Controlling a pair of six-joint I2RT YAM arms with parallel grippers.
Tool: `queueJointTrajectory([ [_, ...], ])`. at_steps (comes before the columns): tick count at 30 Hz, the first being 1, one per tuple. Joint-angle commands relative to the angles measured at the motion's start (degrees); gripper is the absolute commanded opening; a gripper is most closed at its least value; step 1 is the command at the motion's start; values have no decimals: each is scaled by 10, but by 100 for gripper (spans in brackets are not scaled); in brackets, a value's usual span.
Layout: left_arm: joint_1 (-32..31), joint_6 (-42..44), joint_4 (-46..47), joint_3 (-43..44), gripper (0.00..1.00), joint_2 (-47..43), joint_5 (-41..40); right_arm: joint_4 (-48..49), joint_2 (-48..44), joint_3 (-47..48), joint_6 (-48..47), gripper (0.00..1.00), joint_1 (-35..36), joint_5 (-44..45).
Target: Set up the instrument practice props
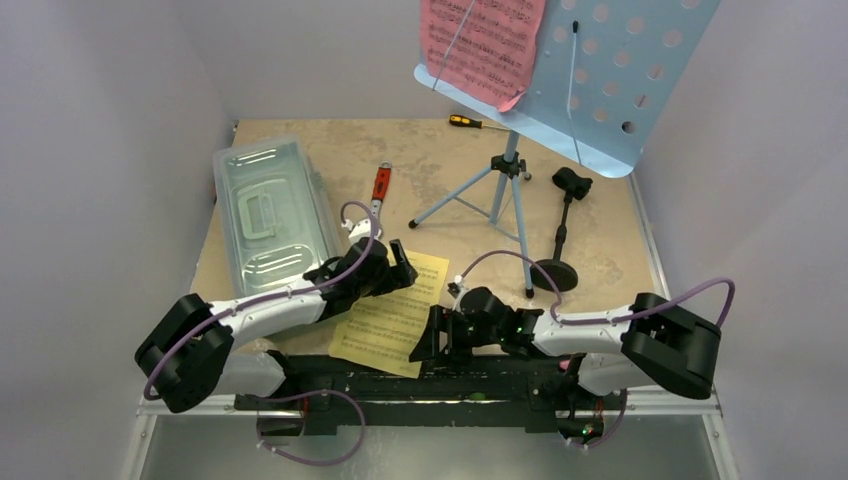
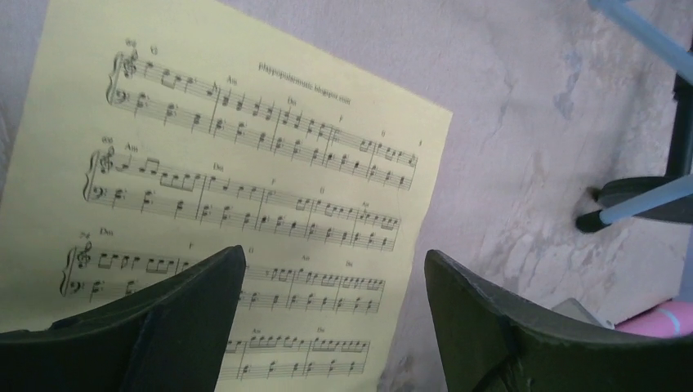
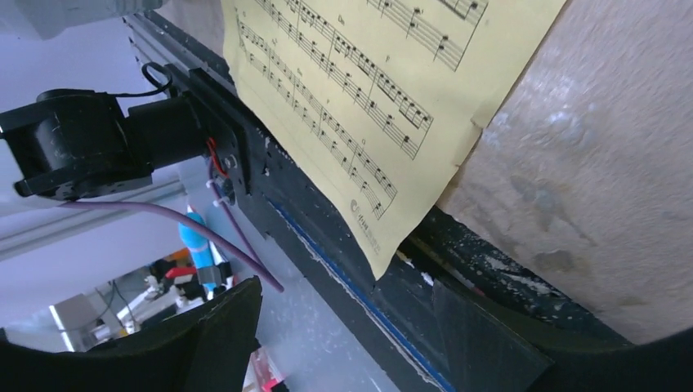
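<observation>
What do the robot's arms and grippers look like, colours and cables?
The left arm and right arm match: white link shells, bulky black joint housings, a purple cable looping along each. The left gripper and right gripper each have two broad, matte black, tapering fingers. No sleeves or markings show.

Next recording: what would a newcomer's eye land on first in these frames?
The large light blue perforated music stand on its tripod towers over the far right of the table, with a pink sheet-music page resting on it. At the near edge, a yellow sheet-music page lies flat with one corner overhanging. The left gripper and right gripper are open on either side of it.
</observation>
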Motion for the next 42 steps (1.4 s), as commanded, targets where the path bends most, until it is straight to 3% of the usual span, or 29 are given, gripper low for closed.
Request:
queueJointTrajectory([
  [1, 2, -64, 63, -69, 81, 33, 10, 74, 23, -19, 102, 79, 24, 46],
  [10, -17, -83, 91, -82, 81, 40, 12, 157, 101, -9, 159, 68, 52, 114],
  [15, -18, -70, 83, -78, 81, 25, 9, 140, 114, 16, 164, 52, 63, 161],
  [18, -18, -56, 67, -68, 81, 9, 5, 121, 117, 41, 148, 41, 65, 182],
  [23, -18, -13, 9, -24, 81, -42, 18, 80, 95, 53, 125, 1, 65, 201],
  [27, -17, 56, -26, 43, 81, -105, 50, 16, -22, 36, 41, 0, 59, 229],
  [31, -16, 123, -69, 104, 81, -152, 65, -160, -183, 76, -124, 0, 51, 290],
  [34, -12, 142, -79, 127, 81, -175, 96, -252, -287, 120, -219, 0, 46, 285],
  [38, 10, 114, -75, 138, 81, -188, 163, -336, -347, 210, -300, 0, 45, 266],
  [42, 68, 17, -4, 111, 81, -201, 279, -343, -353, 320, -374, 0, 45, 231],
])
